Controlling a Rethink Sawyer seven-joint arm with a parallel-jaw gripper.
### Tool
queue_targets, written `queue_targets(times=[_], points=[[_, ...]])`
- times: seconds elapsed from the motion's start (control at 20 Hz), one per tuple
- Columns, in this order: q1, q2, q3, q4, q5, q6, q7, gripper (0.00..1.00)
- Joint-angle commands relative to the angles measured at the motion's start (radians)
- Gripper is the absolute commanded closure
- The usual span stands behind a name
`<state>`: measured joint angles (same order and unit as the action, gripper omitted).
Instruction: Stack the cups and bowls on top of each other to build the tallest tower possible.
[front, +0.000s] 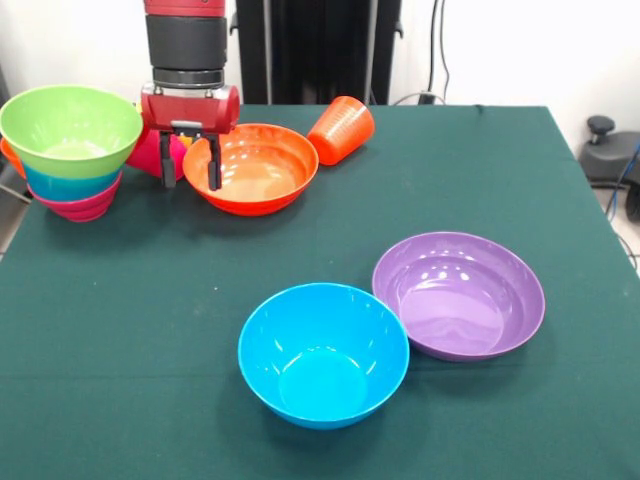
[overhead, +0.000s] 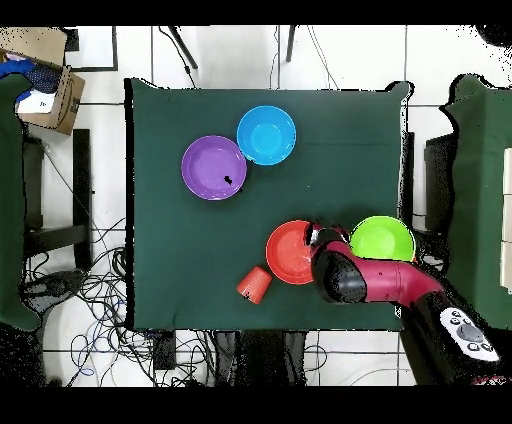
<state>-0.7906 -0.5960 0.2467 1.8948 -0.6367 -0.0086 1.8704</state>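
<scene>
My gripper (front: 188, 172) (overhead: 318, 238) hangs open at the left rim of the large orange bowl (front: 258, 168) (overhead: 288, 252), one finger over the bowl's inside and the other outside it. Whether they touch the rim I cannot tell. Just left stands the tower (front: 72, 150): a lime green bowl (front: 70, 128) (overhead: 382, 238) nested on a translucent blue bowl (front: 68, 184) and a magenta one (front: 78, 207). A red-pink cup (front: 148, 155) is mostly hidden behind the gripper. An orange cup (front: 340, 129) (overhead: 254, 284) lies on its side. The blue bowl (front: 323, 352) (overhead: 266, 134) and purple bowl (front: 460, 293) (overhead: 213, 167) touch, upright.
The green cloth table (front: 140, 330) ends close to the left of the tower. A small orange piece (front: 8, 155) peeks out behind the tower at the picture's left edge. My arm (overhead: 375, 278) reaches over the table edge beside the lime green bowl.
</scene>
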Motion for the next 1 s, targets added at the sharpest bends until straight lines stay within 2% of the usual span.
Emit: queue_targets(times=[0.05, 0.45, 1.0], points=[[0.049, 0.065, 0.050, 0.019, -0.045, 0.098, 0.006, 0.00], [0.064, 0.103, 0.029, -0.001, -0.065, 0.072, 0.006, 0.00], [0.012, 0.114, 0.082, 0.017, -0.045, 0.234, -0.085, 0.00]])
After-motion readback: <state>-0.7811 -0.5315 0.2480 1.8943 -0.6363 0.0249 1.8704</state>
